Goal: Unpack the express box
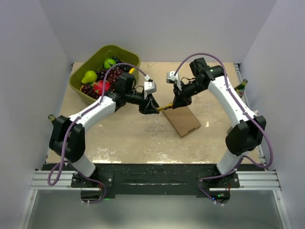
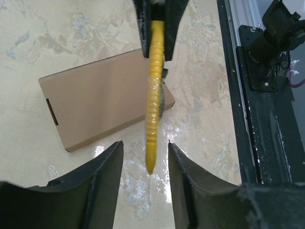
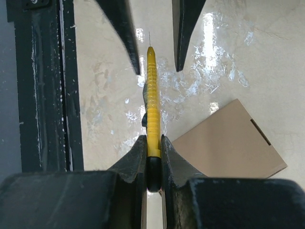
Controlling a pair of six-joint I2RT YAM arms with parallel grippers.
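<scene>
Centrally, arms angled inward, right jaws clamping yellow cutter, left jaws wide around its tip

Left arm: base bolted at the near-left edge; dark elbow joint folded out to the left; white forearm angled up and right toward the table centre.
Left gripper: jaws apart; the two dark fingers flank the tip of the yellow cutter, with a gap on each side.
Right arm: base bolted at the near-right edge; elbow out to the right; white link rises toward the far side, and the wrist turns back down and left.
Right gripper: fingers clamped on the rear end of the yellow cutter.
Relative pose: the grippers face each other tip to tip near the table centre, close but apart.
</scene>
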